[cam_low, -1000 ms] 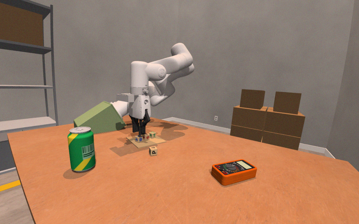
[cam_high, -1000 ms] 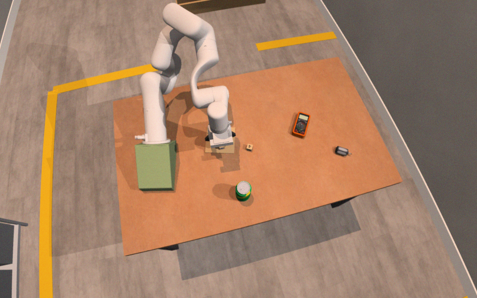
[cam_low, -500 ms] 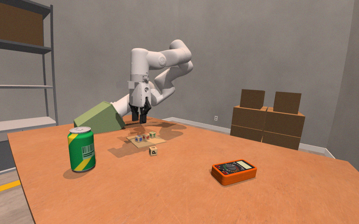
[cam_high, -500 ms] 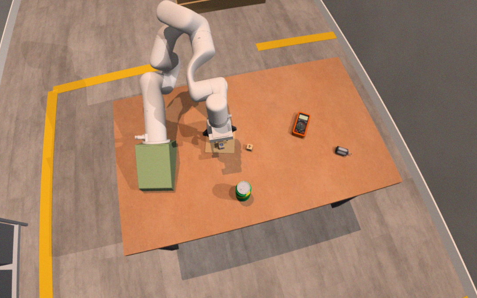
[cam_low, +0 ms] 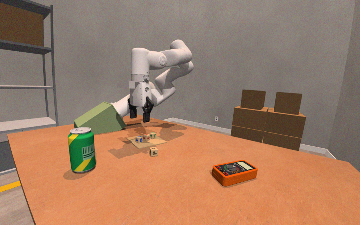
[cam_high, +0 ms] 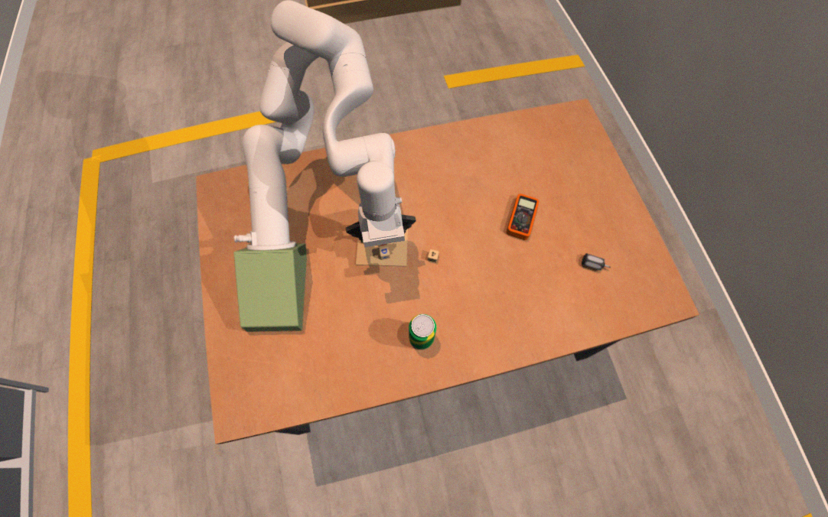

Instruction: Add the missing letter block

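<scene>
A tan mat [cam_low: 146,141] lies on the orange table in front of the arm's base, also seen from above [cam_high: 380,254]. Three letter blocks sit on it close together in a row: one with a blue letter [cam_low: 138,138], one with a red letter [cam_low: 146,136] and one with a green letter [cam_low: 152,135]. Their top letters are too small to read. From above the wrist hides most of the row; one block [cam_high: 380,252] shows. A fourth block [cam_low: 153,151] [cam_high: 431,255] lies off the mat, just beside it. My gripper [cam_low: 139,113] [cam_high: 380,225] hangs open and empty well above the row.
A green and yellow can [cam_low: 82,153] [cam_high: 422,330] stands near the table's front edge. An orange multimeter [cam_low: 234,172] lies farther out [cam_high: 523,215], and a small dark object [cam_high: 592,261] beyond it. The green pedestal [cam_high: 269,287] holds the arm's base. Cardboard boxes [cam_low: 268,120] stand off the table.
</scene>
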You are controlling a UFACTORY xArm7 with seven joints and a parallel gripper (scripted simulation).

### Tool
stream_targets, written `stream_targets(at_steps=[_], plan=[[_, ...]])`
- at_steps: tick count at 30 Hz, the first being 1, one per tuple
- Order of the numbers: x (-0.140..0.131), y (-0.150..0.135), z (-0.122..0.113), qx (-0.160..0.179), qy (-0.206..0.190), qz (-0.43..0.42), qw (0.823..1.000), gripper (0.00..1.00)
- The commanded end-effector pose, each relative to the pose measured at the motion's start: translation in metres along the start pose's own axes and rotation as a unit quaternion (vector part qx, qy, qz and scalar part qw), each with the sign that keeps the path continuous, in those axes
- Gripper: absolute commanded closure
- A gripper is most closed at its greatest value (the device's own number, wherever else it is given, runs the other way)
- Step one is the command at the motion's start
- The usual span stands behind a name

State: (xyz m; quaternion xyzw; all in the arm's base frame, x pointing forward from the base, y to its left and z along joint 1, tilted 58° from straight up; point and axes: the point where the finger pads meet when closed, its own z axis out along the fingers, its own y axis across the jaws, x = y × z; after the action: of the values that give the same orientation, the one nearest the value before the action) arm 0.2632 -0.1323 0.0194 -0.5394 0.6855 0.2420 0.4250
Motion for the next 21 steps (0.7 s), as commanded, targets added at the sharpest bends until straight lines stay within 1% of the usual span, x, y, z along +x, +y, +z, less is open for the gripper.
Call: stream_targets(at_steps=[1,11,15,21], plan=[[0.001,-0.001,-0.002,0.002,0.002,0.0,1.0,0.0],[0.001,-0.001,-0.007,0.002,0.002,0.0,1.0,0.0],[0.001,-0.001,-0.02,0.002,0.002,0.0,1.0,0.0],[0.001,-0.001,-0.049,0.002,0.002,0.0,1.0,0.0]])
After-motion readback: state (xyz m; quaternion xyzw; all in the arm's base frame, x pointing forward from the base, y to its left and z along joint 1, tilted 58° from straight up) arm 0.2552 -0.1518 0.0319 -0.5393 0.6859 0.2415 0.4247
